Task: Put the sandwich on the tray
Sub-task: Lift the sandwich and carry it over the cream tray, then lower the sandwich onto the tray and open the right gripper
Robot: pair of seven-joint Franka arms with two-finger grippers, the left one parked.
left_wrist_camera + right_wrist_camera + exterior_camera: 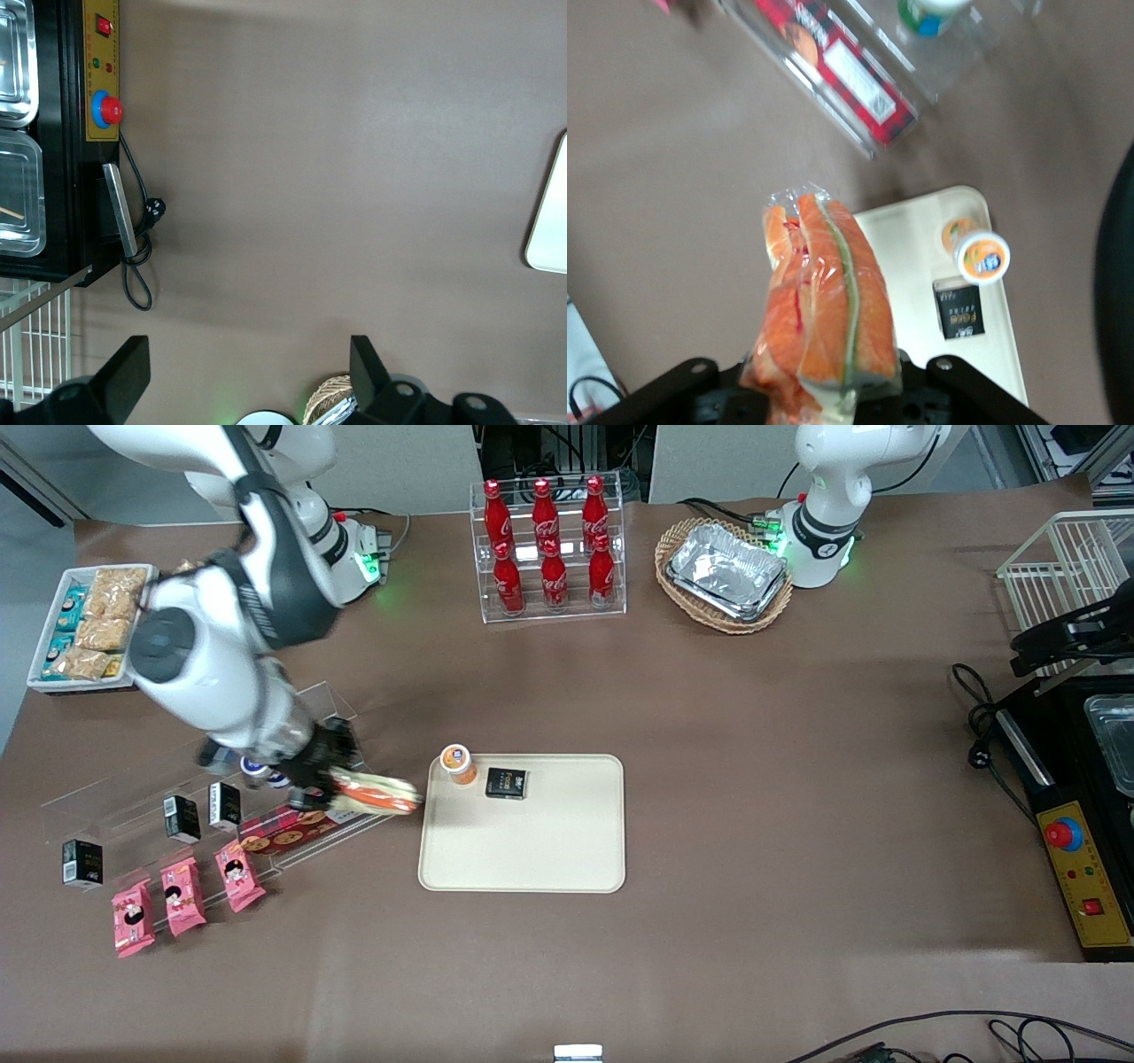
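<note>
My right gripper is shut on the clear-wrapped sandwich, which shows orange and green filling layers. It holds the sandwich in the air beside the cream-beige tray, at the tray's edge toward the working arm's end. In the right wrist view the sandwich sticks out from the gripper, and the tray's corner lies below its tip. The fingers are visible on either side of the wrapper.
An orange-capped cup and a small black box stand on the tray. A clear acrylic rack with black boxes, pink packets and a red biscuit pack lies under the arm. Cola bottles and a foil-tray basket stand farther back.
</note>
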